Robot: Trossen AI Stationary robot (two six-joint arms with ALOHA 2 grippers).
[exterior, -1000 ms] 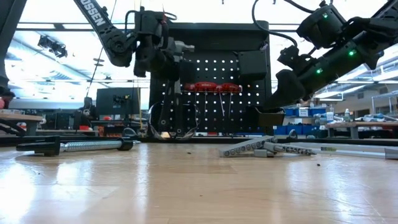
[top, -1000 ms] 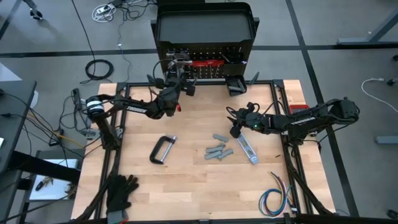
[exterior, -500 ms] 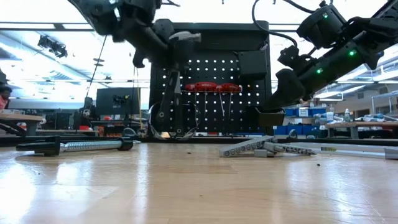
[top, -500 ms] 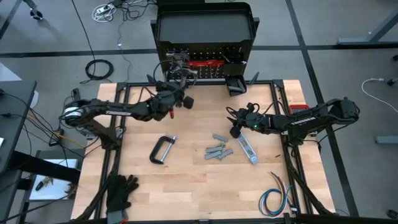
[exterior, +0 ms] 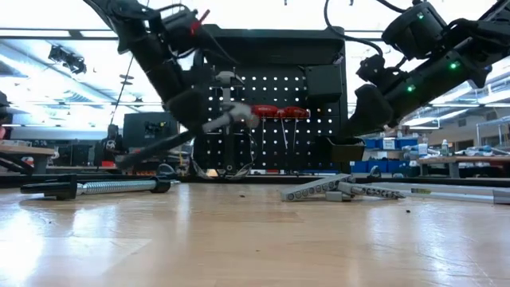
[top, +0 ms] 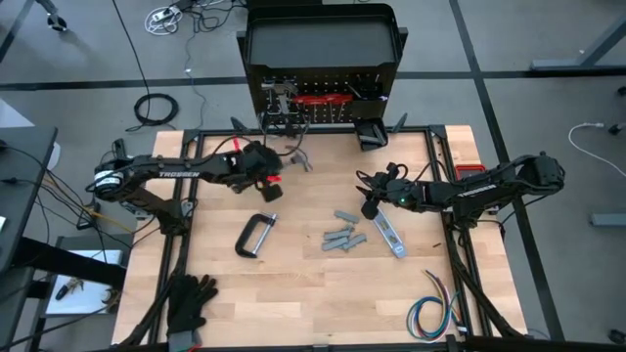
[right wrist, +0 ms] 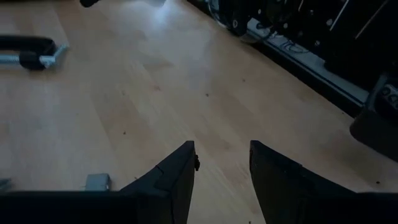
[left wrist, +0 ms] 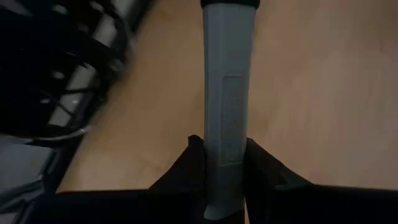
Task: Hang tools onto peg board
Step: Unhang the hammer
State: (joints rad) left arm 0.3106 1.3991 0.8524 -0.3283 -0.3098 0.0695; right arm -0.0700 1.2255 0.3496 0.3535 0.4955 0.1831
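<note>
My left gripper [left wrist: 224, 180] is clamped on the grey handle of a hammer [top: 290, 156], held above the table [top: 293, 293] just in front of the peg board [top: 323, 98]; the wrist view cuts the handle off at the frame edge and hides the head. The low view shows that steel head [exterior: 227, 118] tilted before the board's red-handled tools [exterior: 275, 112]. My right gripper [right wrist: 221, 168] hangs with fingers parted and empty near the silver flat bar [top: 389, 235]. The high view shows the C-clamp [top: 254, 235], grey metal pieces [top: 342, 235], black gloves [top: 191, 298] and wire bundle [top: 435, 311]
</note>
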